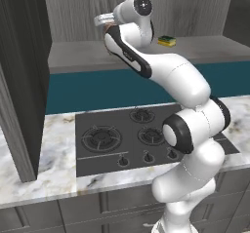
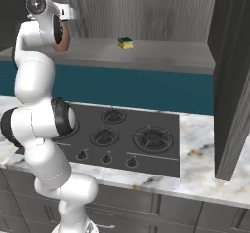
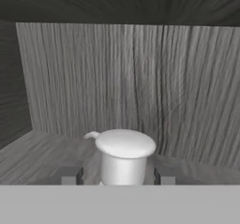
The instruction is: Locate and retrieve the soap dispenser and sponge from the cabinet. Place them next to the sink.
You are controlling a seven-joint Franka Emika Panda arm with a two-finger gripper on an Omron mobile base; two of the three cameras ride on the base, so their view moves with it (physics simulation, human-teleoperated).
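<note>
On the light grey shelf of the cabinet (image 1: 78,54) stands the soap dispenser (image 3: 124,145), its white pump top close in front of the hand camera. My gripper (image 3: 117,175) has its two dark fingertips (image 3: 70,175) spread apart on either side of the dispenser, not shut on it. Part of its reddish-brown body (image 2: 62,44) shows behind my wrist. The sponge (image 1: 166,41), yellow with a green top, lies flat on the same shelf, well to the right of the gripper; it is the sponge (image 2: 125,43) near the shelf's middle in the right base view. The sink is out of view.
Below the shelf runs a teal backsplash (image 1: 97,88) over a marble counter with a black stovetop (image 1: 136,139). Dark cabinet side panels stand at the left (image 1: 19,81) and at the right (image 2: 232,81). The wood-grain back wall (image 3: 140,78) is close behind the dispenser.
</note>
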